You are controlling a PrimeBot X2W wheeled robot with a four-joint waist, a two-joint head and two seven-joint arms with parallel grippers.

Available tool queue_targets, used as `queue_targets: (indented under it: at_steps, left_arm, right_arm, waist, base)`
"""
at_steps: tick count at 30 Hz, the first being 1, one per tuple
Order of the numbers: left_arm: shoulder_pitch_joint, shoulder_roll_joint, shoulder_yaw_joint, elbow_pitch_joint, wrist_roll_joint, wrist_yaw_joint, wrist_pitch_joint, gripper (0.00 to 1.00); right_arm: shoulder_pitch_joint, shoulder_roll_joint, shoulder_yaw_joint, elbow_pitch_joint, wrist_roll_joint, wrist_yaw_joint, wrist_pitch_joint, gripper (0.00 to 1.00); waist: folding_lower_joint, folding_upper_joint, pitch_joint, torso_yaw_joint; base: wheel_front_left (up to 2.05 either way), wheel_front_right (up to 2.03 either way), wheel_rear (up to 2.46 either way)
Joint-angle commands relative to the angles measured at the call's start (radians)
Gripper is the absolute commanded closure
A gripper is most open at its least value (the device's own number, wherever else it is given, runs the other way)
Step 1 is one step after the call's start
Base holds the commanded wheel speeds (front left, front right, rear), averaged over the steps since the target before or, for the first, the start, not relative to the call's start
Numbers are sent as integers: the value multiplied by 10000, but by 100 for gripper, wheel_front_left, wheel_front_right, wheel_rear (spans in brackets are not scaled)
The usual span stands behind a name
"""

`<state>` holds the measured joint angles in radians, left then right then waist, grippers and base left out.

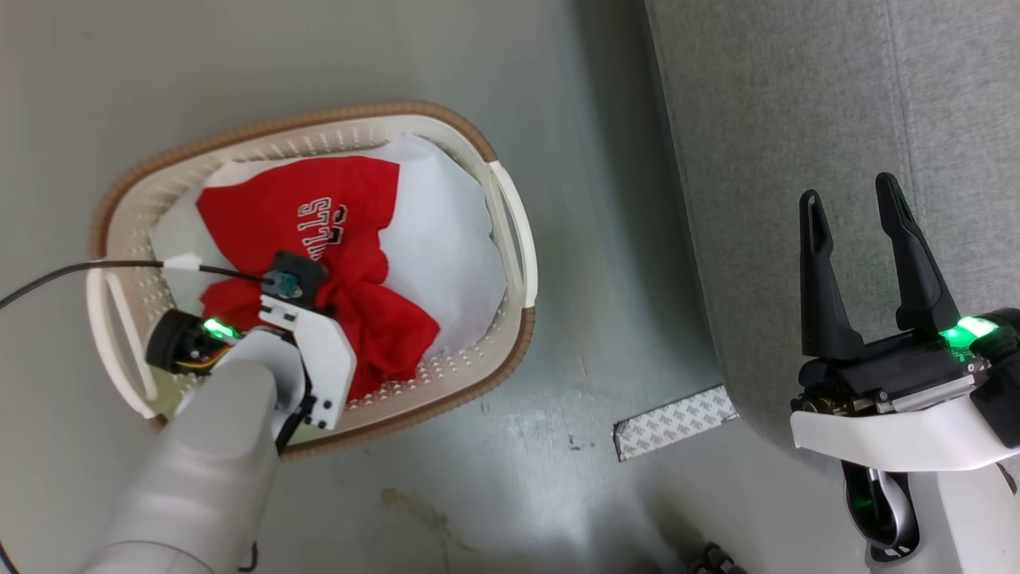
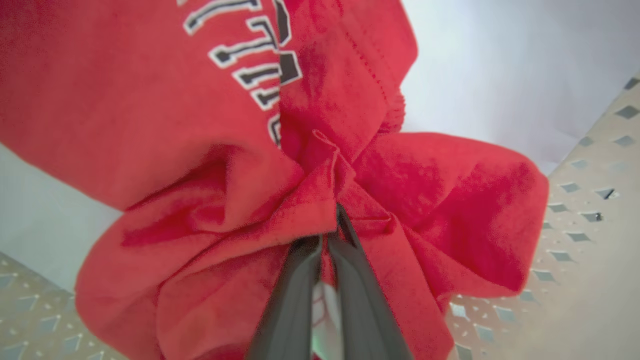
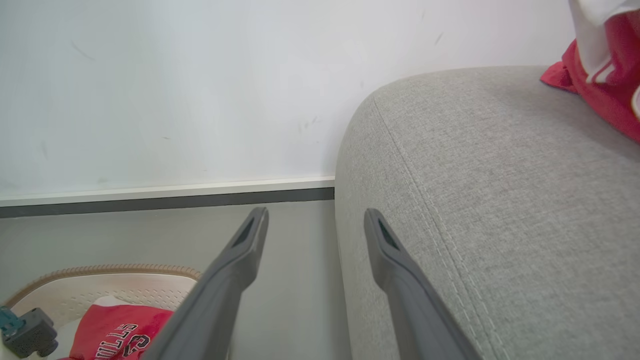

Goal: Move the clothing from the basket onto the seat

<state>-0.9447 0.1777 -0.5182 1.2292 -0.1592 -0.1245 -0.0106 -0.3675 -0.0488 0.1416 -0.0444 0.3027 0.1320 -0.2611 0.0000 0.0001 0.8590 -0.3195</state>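
Red, soft and crumpled, the sports jersey with dark, white-edged lettering [image 1: 319, 215] lies bunched in the oval cream-white plastic laundry basket with perforated sides and a brown rim [image 1: 470, 368]. It rests on a smooth white piece of cloth [image 1: 446, 247] that covers much of the basket's inside. The basket stands on the grey-green floor [image 1: 239, 64], near the large grey fabric sofa [image 1: 797, 119] but apart from it. The left end effector [image 2: 330, 237] is down in the basket, its two dark fingers pressed nearly together on a gathered fold of the jersey, and the cloth puckers in creases around the pinch. The right end effector [image 1: 848, 191] hangs over the sofa's rounded edge, fingers spread and holding nothing. Its wrist view shows another red garment with white stripe trim [image 3: 600, 95] lying on the sofa, with a white piece [image 3: 590, 25] draped over it. A grey patterned strip [image 1: 673, 422] lies on the floor at the sofa's corner.
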Motion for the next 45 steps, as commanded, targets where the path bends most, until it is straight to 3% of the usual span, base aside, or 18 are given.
queue_targets:
  at_steps: [1,17,29,35,45]
  left_arm:
    - [93,-22,31,-28,-233,-47,-125,100]
    - [1823,-872,-184,-1262,-2090,-56,-1833,100]
    - [3439,-772,-150,-3251,-3157,10,-2326,100]
    - [4201,-567,7,-4820,-3322,400,-2356,100]
    - [5454,175,217,-8109,-3440,1346,-1508,100]
  right_arm:
    - [-59,-8,-40,72,40,-26,-29,0]
    - [1118,-18,-711,1140,-453,-27,-29,0]
    - [2594,-16,-1235,1917,-1000,-26,-29,0]
    - [3201,-15,-1375,2152,-1138,-26,-29,0]
    - [3823,-15,-1114,2337,-1189,-26,-29,0]
  waist:
    - [0,-1,-221,84]
    - [0,-1,-3928,1306]
    - [0,-1,-6965,2297]
    - [0,-1,-8042,2587]
    - [0,-1,-9033,2664]
  base:
    - [0,0,0]
    - [0,0,0]
    - [0,0,0]
    - [0,0,0]
    - [0,0,0]
